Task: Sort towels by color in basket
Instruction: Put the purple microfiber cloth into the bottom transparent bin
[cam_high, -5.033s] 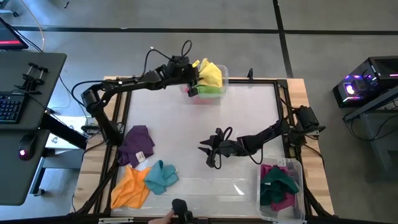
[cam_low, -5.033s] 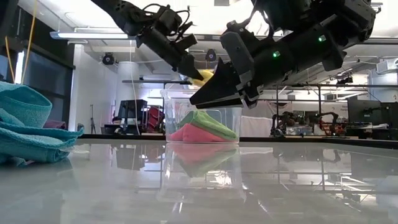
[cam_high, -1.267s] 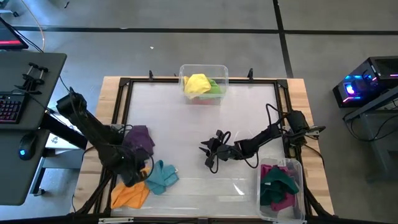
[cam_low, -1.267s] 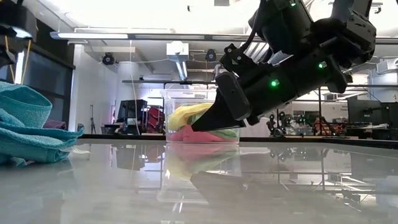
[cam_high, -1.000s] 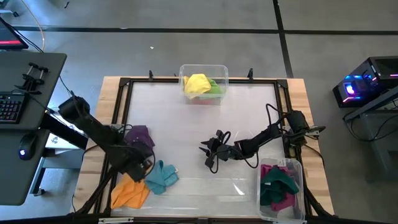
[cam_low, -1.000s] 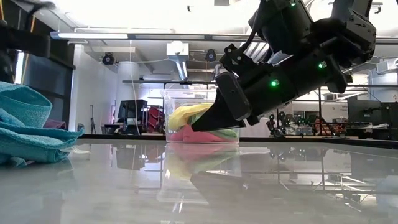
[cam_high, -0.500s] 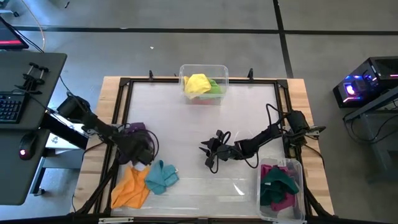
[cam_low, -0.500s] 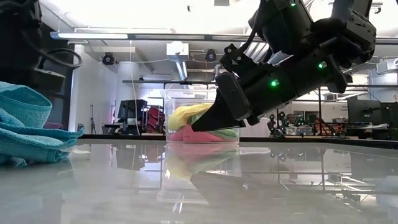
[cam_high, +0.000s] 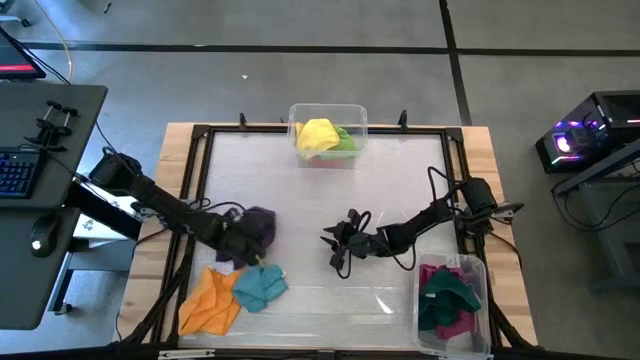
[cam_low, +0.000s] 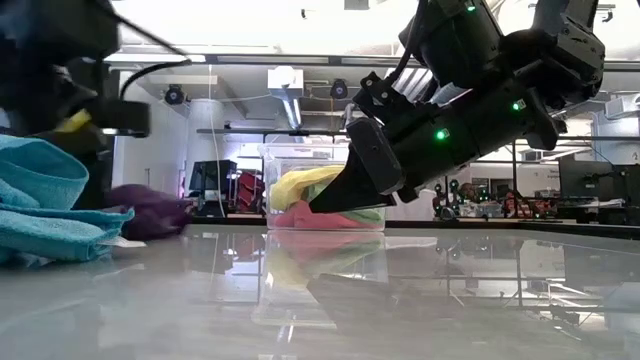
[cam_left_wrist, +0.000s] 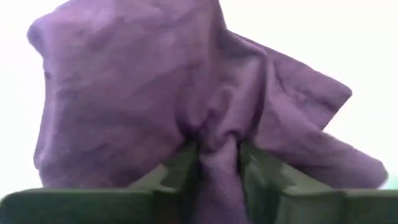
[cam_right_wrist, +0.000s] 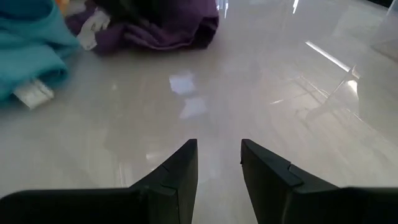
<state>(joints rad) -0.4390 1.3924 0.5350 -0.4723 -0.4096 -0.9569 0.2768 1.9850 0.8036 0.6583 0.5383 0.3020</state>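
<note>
Left end effector (cam_high: 243, 238), at 8 o'clock on the bench (cam_high: 320, 180), is nipped onto one small fold of the purple towel (cam_left_wrist: 186, 106), which trails on the surface. So slight a pinch may slip free on lifting, or the dragging cloth may snag the teal towel (cam_high: 260, 285) and orange towel (cam_high: 208, 305) just beside it at 7 o'clock. Right end effector (cam_right_wrist: 217, 163) hovers mid-bench, fingers (cam_right_wrist: 177, 171) parted, holding nothing.
</note>
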